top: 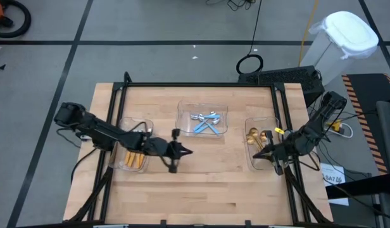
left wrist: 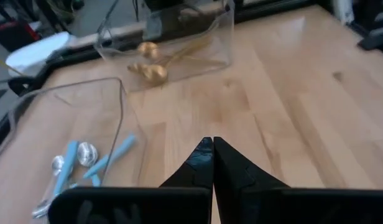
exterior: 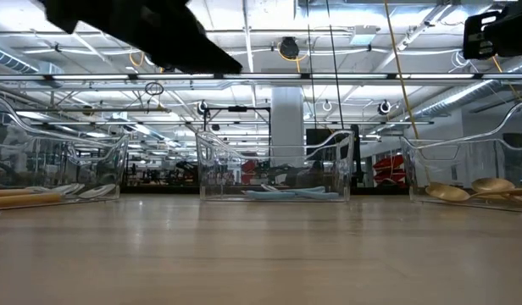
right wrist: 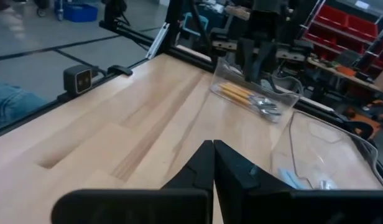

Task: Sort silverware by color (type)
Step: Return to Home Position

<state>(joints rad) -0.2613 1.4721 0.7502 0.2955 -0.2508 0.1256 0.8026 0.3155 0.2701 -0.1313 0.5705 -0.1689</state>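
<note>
Three clear trays stand on the wooden table. The left tray (top: 135, 152) holds orange-handled spoons (right wrist: 244, 93). The middle tray (top: 202, 120) holds blue-handled spoons (left wrist: 76, 165). The right tray (top: 261, 149) holds gold spoons (left wrist: 151, 68). My left gripper (top: 185, 152) is shut and empty above the bare table, between the left and middle trays. My right gripper (top: 257, 154) is shut and empty at the right tray's inner side. In the low view, all the spoons lie flat on their tray floors, and both arms show only at the picture's top.
Bare wood (top: 207, 183) lies along the near half of the table. A black frame (top: 201, 84) borders the table's far edge and sides. A white bin (top: 347, 38) and cables lie beyond the far right corner. A small black camera box (right wrist: 78, 79) sits at the table's edge.
</note>
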